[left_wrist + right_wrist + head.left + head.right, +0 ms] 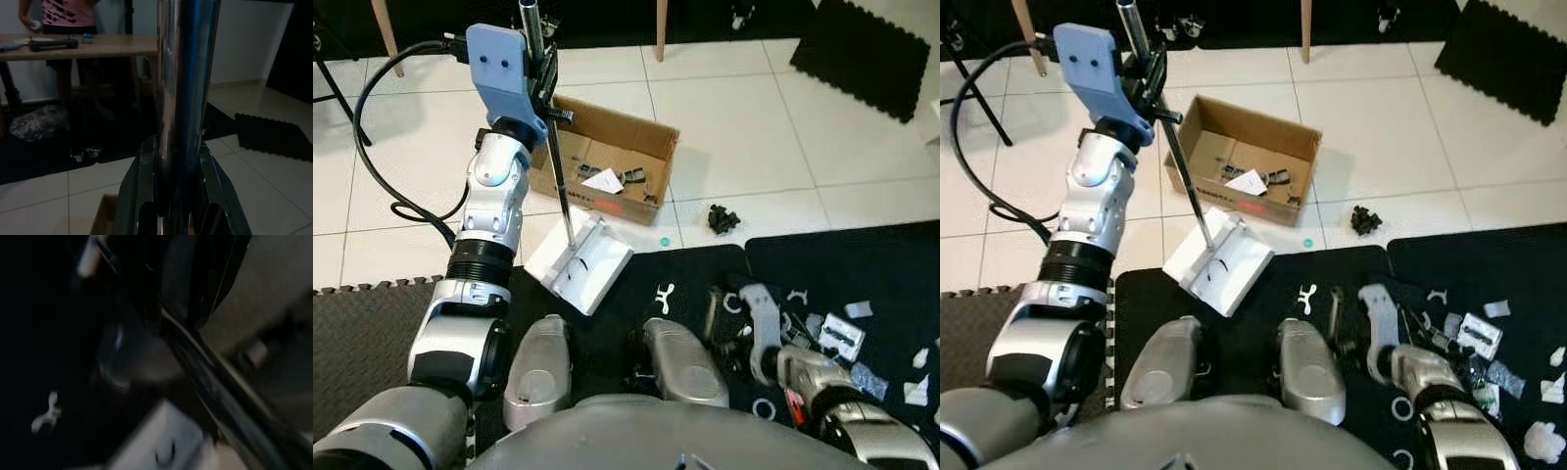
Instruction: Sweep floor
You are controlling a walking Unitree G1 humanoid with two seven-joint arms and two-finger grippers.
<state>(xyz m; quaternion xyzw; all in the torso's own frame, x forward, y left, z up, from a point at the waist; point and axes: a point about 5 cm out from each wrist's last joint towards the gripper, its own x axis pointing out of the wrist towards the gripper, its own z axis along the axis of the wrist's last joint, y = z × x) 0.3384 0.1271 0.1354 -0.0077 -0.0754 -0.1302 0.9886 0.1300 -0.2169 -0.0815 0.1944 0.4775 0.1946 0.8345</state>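
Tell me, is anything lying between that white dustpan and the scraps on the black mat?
Nothing visible blocks it. The white dustpan sits at the mat's edge; the scraps lie to its right across open black mat, near the right end effector.

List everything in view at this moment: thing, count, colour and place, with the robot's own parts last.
Cardboard box: one, brown, on the white tiles, scraps and a white paper inside.
Dustpan: one, white, at the black mat's edge, in front of the box.
Poles: two, silver, one running from the raised left end effector down to the dustpan, the other in the right end effector.
Black clump: one, on the tile right of the box.
Teal bit: one, on the tile by the mat's edge.
Litter: many white and grey scraps, on the black mat at right.
Foam mat: one, black, far right on the tiles.
Table: one, wooden, a person behind it.
Left end effector: closed on the dustpan's pole.
Right end effector: low over the littered mat.
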